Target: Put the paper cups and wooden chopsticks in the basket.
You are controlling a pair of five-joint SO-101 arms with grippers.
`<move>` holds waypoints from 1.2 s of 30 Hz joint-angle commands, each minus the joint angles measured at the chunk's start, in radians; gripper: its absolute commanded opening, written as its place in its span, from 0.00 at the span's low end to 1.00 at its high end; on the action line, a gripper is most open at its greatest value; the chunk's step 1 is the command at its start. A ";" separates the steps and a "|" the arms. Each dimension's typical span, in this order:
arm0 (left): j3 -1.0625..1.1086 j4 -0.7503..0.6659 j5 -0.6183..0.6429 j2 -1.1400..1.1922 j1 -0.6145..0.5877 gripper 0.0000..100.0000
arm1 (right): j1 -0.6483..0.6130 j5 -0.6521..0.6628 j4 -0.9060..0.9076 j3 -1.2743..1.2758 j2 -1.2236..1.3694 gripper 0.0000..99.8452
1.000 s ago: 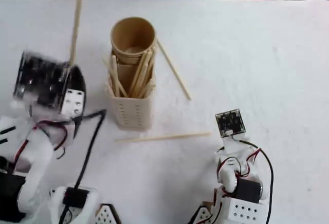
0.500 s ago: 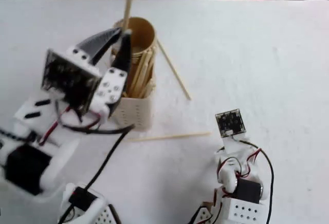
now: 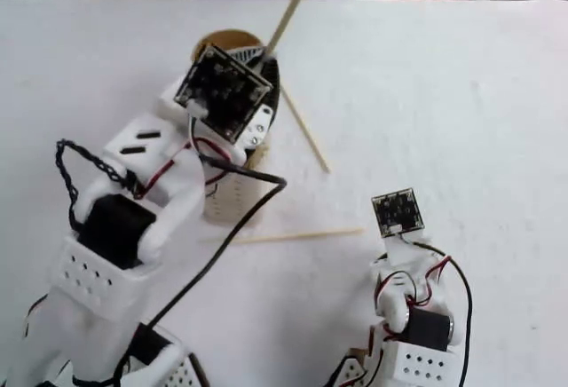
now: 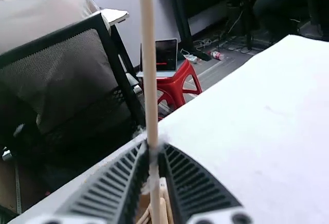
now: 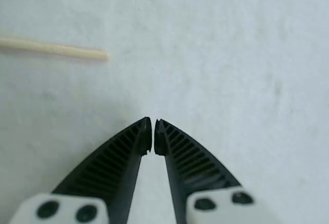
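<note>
We grip wooden chopstick [image 4: 146, 54] in clenched left fingers [image 4: 118, 183], over basket [image 3: 232, 202]. Step: drop-in. Next: lower tip, release. Right fingers [image 5: 121, 165] closed, empty. Loose chopsticks [image 3: 293, 236] lie on surface [image 3: 461, 94].

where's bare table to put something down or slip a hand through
Bare table lies right of the slanted chopstick and beyond the right gripper; also far left of the basket. Crowded: the basket, under the left gripper, and the chopstick lying in front.

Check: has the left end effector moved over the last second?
Yes. The left end effector, gripping a chopstick, swung rightward from beside the basket to over it.
</note>
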 commanded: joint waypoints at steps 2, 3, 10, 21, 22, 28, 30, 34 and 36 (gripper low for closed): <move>0.077 -0.034 -0.009 -0.111 -0.012 0.03 | 0.012 0.009 0.001 0.009 -0.007 0.02; 0.095 -0.040 -0.011 -0.127 -0.013 0.04 | 0.012 0.009 0.001 0.009 -0.007 0.02; 0.147 -0.032 -0.005 -0.170 -0.102 0.10 | 0.012 0.009 0.001 0.009 -0.007 0.02; 0.126 0.044 -0.005 -0.295 -0.274 0.10 | 0.012 0.009 0.001 0.009 -0.007 0.02; 0.130 0.066 -0.005 -0.331 -0.286 0.10 | 0.012 0.009 0.001 0.009 -0.007 0.02; 0.265 0.192 -0.012 -0.595 -0.380 0.10 | 0.012 0.009 0.001 0.009 -0.007 0.02; 0.359 0.190 -0.012 -0.699 -0.426 0.10 | 0.012 0.009 0.001 0.009 -0.007 0.02; 0.580 0.190 -0.012 -0.911 -0.516 0.10 | 0.012 0.009 0.001 0.009 -0.007 0.02; 0.692 0.190 -0.012 -1.023 -0.562 0.10 | 0.012 0.009 0.001 0.009 -0.007 0.02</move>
